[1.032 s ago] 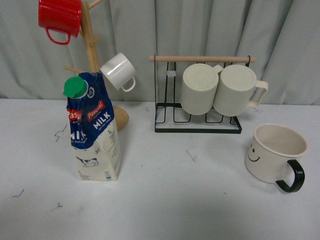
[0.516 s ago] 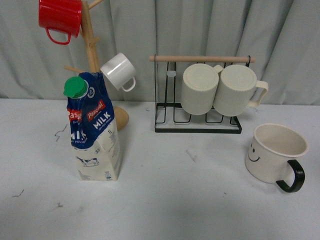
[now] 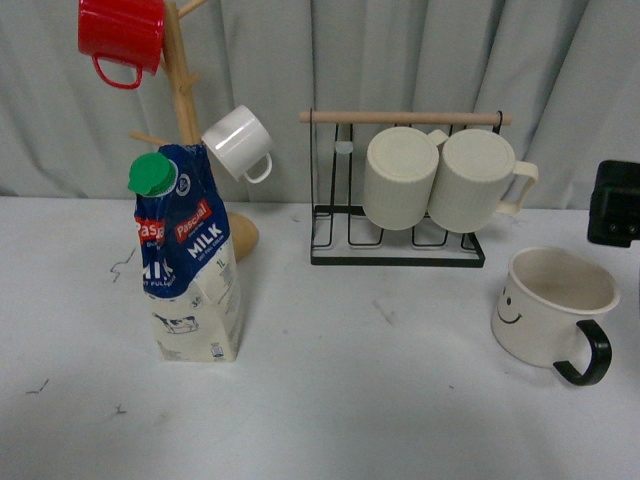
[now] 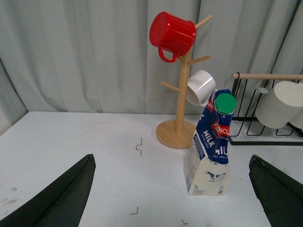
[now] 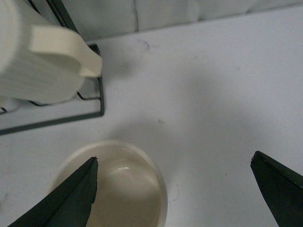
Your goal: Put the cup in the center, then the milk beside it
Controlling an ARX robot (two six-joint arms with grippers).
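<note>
1. Newly in view at the right edge, the right arm (image 3: 615, 203) hangs above the cup (image 3: 548, 312), which sits on the table's (image 3: 350, 400) right side.
2. Fingers spread wide, the right gripper (image 5: 174, 158) holds nothing.
3. Equally agape, the left gripper (image 4: 171, 157) is empty; the milk (image 3: 190, 260) stands upright at left.

milk (image 3: 187, 270) left, before mug tree (image 3: 181, 95) | rack (image 3: 400, 118) centre back | cup (image 3: 548, 305) right, before rack | all on table (image 3: 350, 410)

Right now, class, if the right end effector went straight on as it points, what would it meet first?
Probably the cup, lying off-centre between the fingers of the open right end effector; otherwise the bare table beside its rim. Depth is unclear.
</note>
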